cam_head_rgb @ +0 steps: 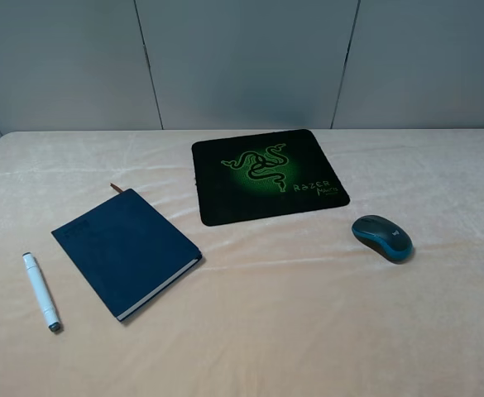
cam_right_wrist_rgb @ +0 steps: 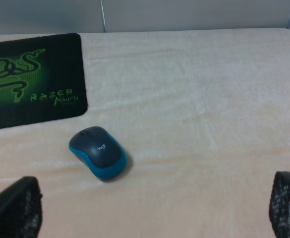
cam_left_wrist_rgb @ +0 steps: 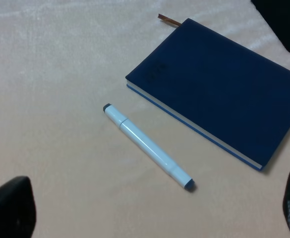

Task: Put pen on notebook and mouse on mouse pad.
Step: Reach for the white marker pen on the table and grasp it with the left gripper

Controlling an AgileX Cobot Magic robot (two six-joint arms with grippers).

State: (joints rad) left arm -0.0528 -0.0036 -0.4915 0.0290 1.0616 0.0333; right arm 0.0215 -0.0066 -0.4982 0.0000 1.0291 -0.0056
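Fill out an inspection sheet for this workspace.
surface: beige cloth, lightly wrinkled.
notebook: closed, lying flat, nothing on it.
pen: on the cloth left of the notebook, not touching it.
mouse pad: flat, nothing on it.
mouse: on the cloth right of the mouse pad, off it.
clutter: nothing seen.
grippers: left gripper and right gripper both open, holding nothing.
cables: nothing seen.
surroundings: grey panelled wall behind.

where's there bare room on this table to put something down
Widest: the front of the table, nearer than the notebook and mouse. Also bare: the far-left corner beside the mouse pad, and the right side beyond the mouse. Tight: the strip between pen and notebook, and the gap between notebook and mouse pad.
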